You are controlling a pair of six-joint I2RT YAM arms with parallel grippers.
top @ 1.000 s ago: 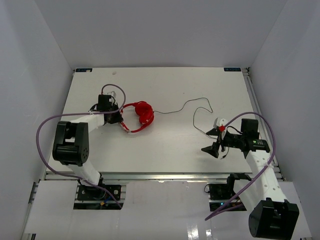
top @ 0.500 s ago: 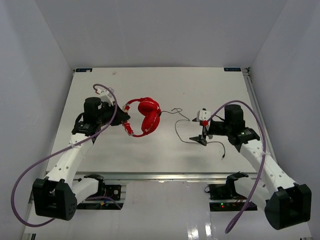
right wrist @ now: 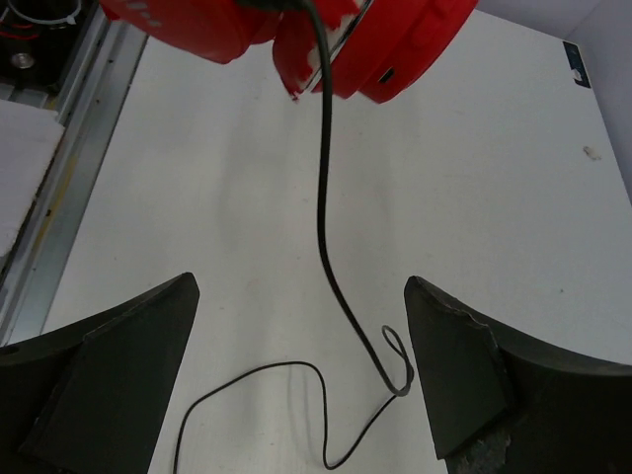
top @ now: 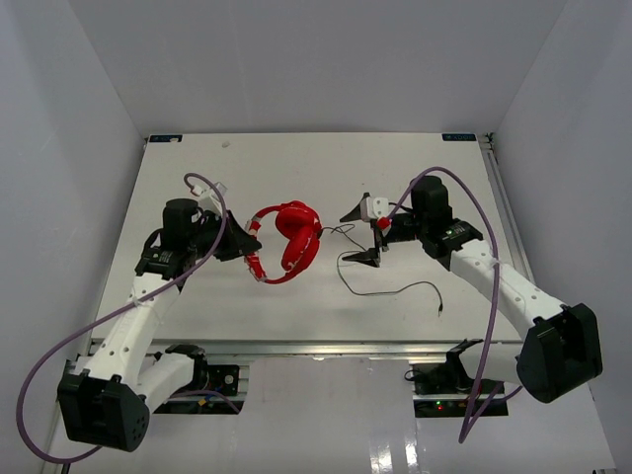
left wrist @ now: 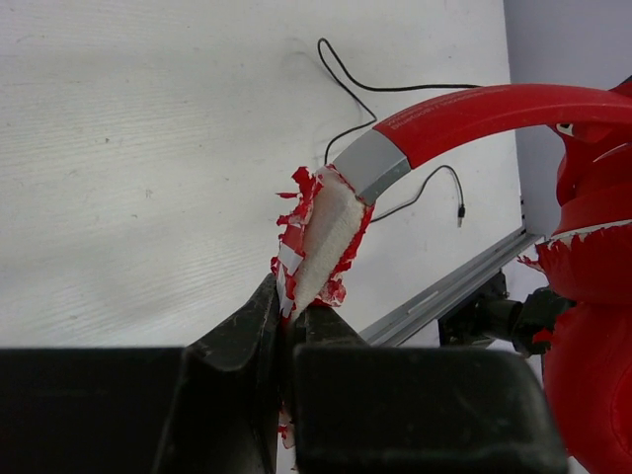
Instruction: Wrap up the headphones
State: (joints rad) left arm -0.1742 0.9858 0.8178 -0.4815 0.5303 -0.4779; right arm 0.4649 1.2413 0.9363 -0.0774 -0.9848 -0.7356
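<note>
The red headphones are held at the middle of the white table. My left gripper is shut on the frayed whitish padding of the headband, which arcs right to the earcups. The thin black cable runs from the earcups to the right and lies loose on the table, its plug at the front right. My right gripper is open, right of the earcups, with the cable passing between its fingers. The earcups show at the top of the right wrist view.
Purple robot cables loop over both arms. A metal rail runs along the table's front edge. White walls enclose the table on the left, back and right.
</note>
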